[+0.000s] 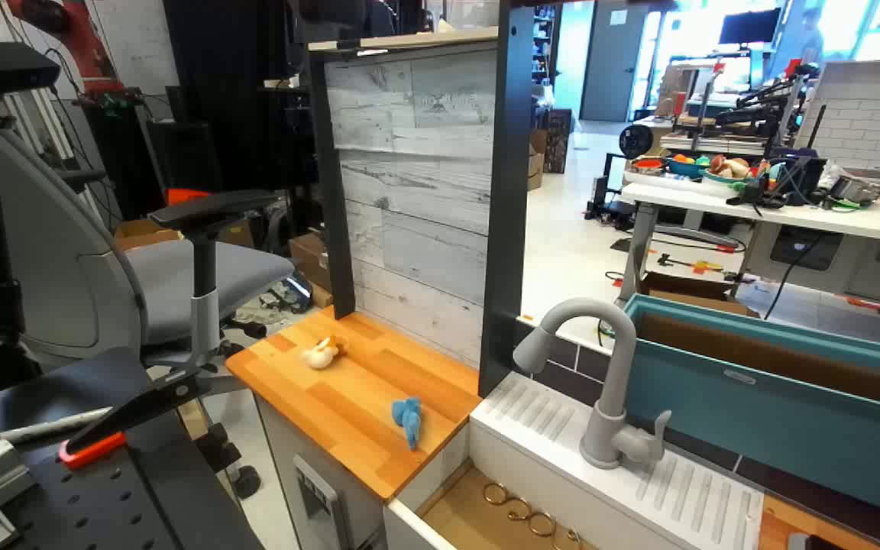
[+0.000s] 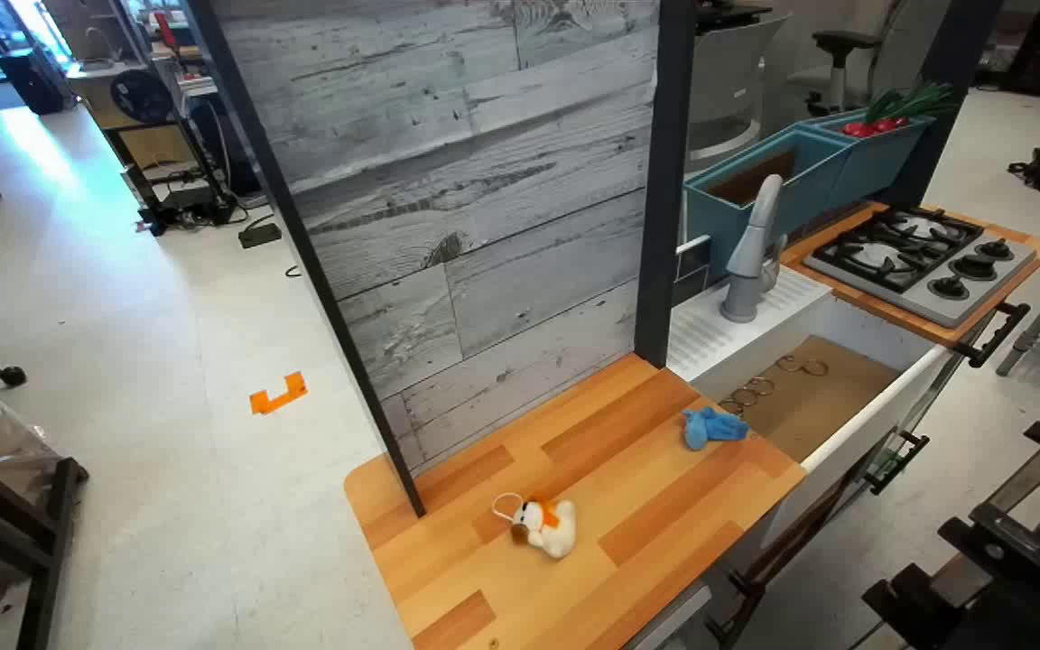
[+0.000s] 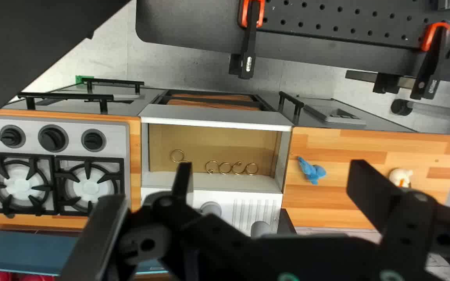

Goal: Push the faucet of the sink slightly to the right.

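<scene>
The light grey faucet (image 1: 614,382) stands upright on the white ribbed ledge behind the sink (image 1: 418,528); in an exterior view its spout arches toward the plank panel. Both also show in an exterior view, the faucet (image 2: 742,284) above the sink's white front rim (image 2: 886,411). In the wrist view the faucet's round base (image 3: 211,208) and spout end show partly, the rest hidden behind my gripper (image 3: 272,171). The gripper is open, with nothing between its fingers. It looks down over the sink (image 3: 217,118) and counter. Neither exterior view shows it near the faucet.
The orange wooden countertop (image 1: 363,389) bears a blue toy (image 1: 408,420) and a white toy (image 1: 321,355). A tall plank panel (image 2: 484,217) rises behind it. A teal planter (image 1: 776,416) stands behind the faucet. A stove (image 2: 922,262) lies beyond the sink. Gold rings (image 3: 225,168) lie in the basin.
</scene>
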Controlling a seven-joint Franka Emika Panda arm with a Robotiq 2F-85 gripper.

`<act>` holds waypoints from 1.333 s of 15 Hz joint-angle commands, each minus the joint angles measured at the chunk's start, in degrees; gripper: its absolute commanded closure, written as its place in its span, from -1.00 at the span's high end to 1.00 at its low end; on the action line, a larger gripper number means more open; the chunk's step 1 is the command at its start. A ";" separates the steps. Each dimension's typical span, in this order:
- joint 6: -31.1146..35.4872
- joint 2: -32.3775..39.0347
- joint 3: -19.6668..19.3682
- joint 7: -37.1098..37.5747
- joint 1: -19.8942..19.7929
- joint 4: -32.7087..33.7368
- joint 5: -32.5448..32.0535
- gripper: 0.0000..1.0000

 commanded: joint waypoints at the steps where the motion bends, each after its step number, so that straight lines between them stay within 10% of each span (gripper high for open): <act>1: -0.06 0.07 0.93 -0.25 -0.95 0.11 0.34 1.00; 11: -0.06 0.07 0.94 -0.24 -0.95 0.15 0.34 1.00; 20: 4.87 17.16 9.84 14.38 2.78 6.99 3.54 1.00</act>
